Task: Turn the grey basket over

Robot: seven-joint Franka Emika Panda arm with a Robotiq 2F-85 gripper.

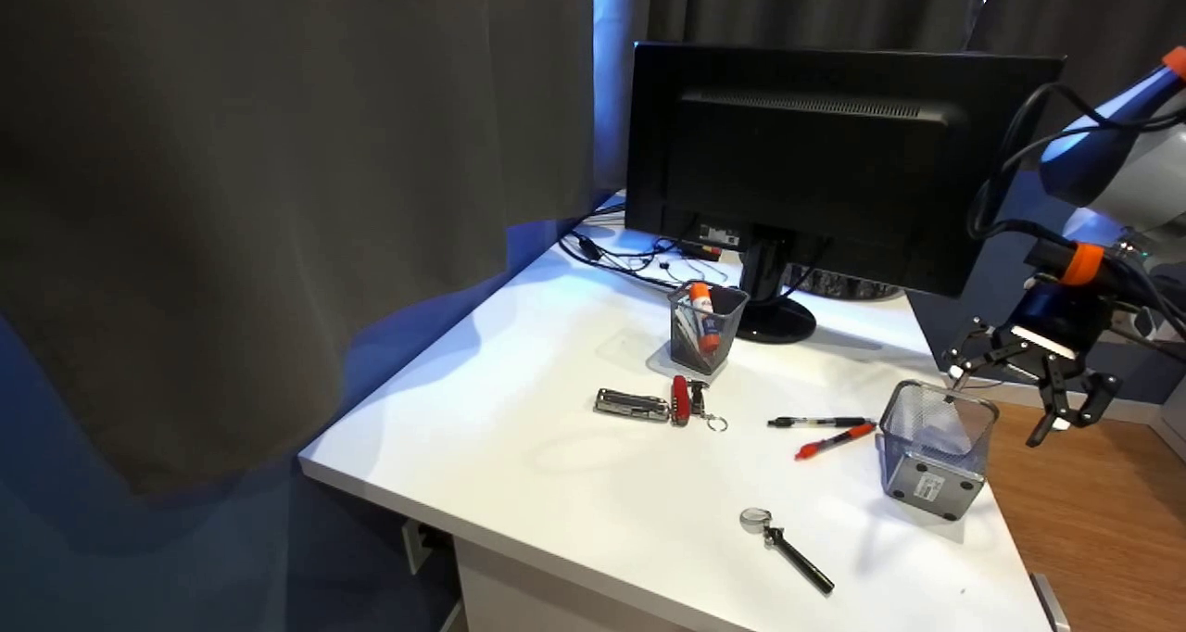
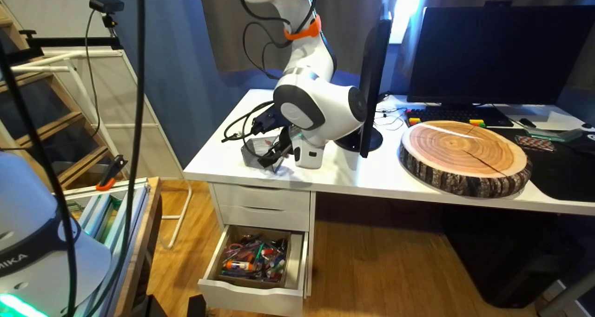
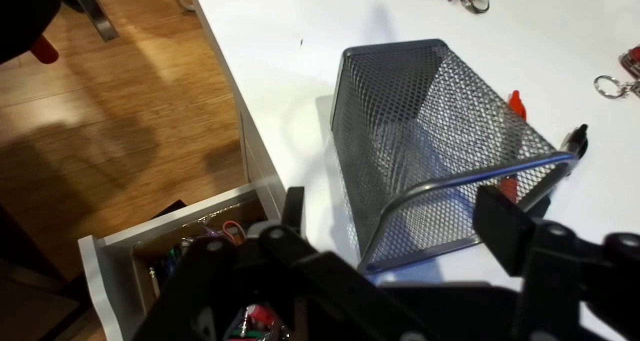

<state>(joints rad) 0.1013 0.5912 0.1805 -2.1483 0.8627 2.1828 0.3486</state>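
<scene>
The grey basket (image 1: 936,456) lies on its side near the desk's edge, its base with a label facing the camera in an exterior view. It also shows in an exterior view (image 2: 249,156), partly hidden behind the gripper and cables. In the wrist view the basket (image 3: 400,101) has its open mouth toward my gripper (image 3: 395,201). My gripper is open and empty, fingers wide apart. One finger overlaps the mouth rim in the picture; the other is beside the basket on the drawer side. I cannot tell if the finger touches the rim. The gripper also shows in an exterior view (image 1: 1001,405).
A red pen (image 1: 834,442) and a black pen (image 1: 820,422) lie beside the basket. A magnifier (image 1: 788,553), a multi-tool (image 1: 632,405) and an upright mesh holder with a glue stick (image 1: 690,340) are on the desk. The monitor (image 1: 834,150) stands behind. A drawer (image 2: 253,293) is open below.
</scene>
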